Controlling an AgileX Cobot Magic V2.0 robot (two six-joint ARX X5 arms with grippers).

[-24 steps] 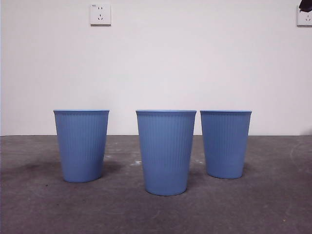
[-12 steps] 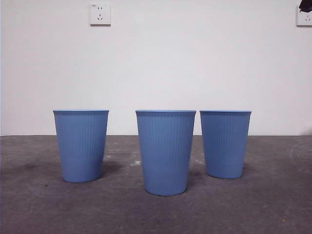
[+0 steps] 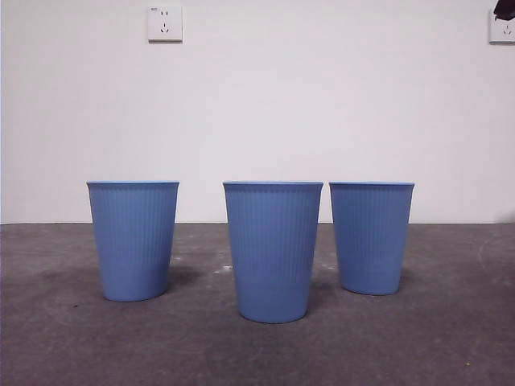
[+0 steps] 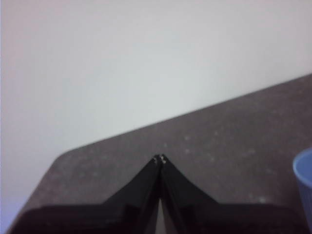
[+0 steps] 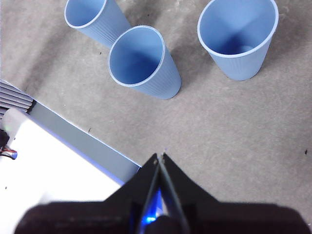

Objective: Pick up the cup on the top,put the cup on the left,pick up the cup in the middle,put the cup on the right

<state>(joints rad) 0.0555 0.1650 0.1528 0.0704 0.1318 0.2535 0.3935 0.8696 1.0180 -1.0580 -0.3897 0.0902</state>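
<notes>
Three blue ribbed cups stand apart and upright on the dark table. In the front view the left cup (image 3: pixel 133 240) and the right cup (image 3: pixel 371 236) flank the middle cup (image 3: pixel 273 250), which stands nearest. No cup is stacked on another. From the right wrist view I look down into all three: left cup (image 5: pixel 95 19), middle cup (image 5: pixel 141 61), right cup (image 5: pixel 239 36). My right gripper (image 5: pixel 160 155) is shut and empty, high above the table, short of the cups. My left gripper (image 4: pixel 160 158) is shut and empty, with a cup rim (image 4: pixel 304 180) at the picture's edge.
A white part of my own body shows at the lower left in the right wrist view. Wall sockets (image 3: pixel 165 23) sit high on the white wall behind. A black arm tip (image 3: pixel 505 8) shows in the front view's top right corner.
</notes>
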